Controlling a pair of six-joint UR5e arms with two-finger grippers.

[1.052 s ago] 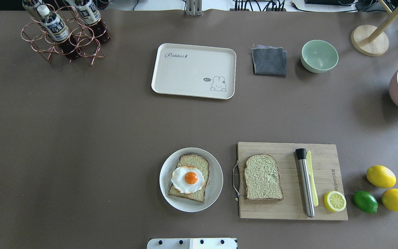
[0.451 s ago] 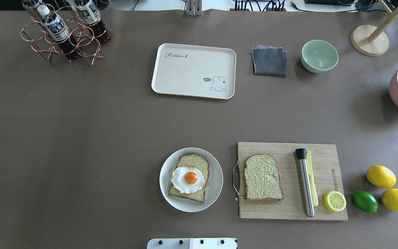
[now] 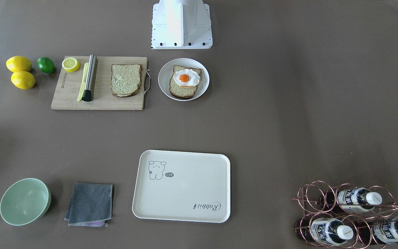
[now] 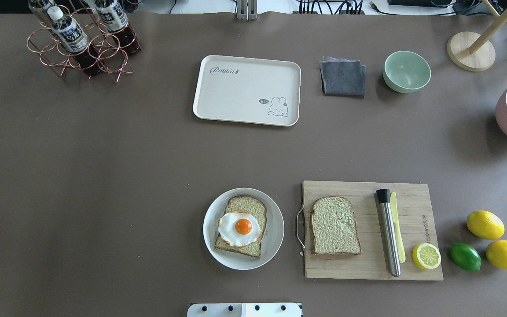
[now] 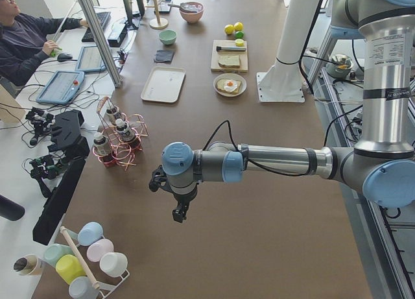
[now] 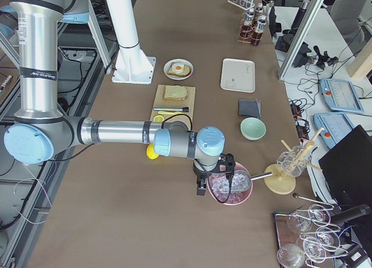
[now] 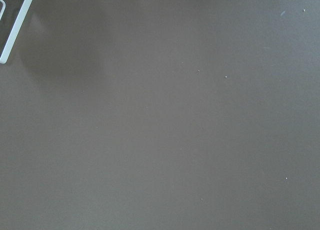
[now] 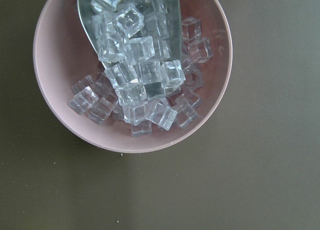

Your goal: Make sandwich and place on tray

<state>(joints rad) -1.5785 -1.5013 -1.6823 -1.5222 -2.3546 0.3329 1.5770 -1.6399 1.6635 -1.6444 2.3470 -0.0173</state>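
Observation:
One bread slice lies on a round white dish with the fried egg on top. The second slice lies on the wooden cutting board. The cream tray sits farther back, with nothing on it. Both grippers show only in the side views. The left gripper hangs over bare table at the left end. The right gripper hangs beside a pink bowl of ice cubes. I cannot tell whether either is open or shut.
On the board lie a steel muddler, a yellow knife and a half lemon. Two lemons and a lime lie to its right. A grey cloth, green bowl and bottle rack stand at the back.

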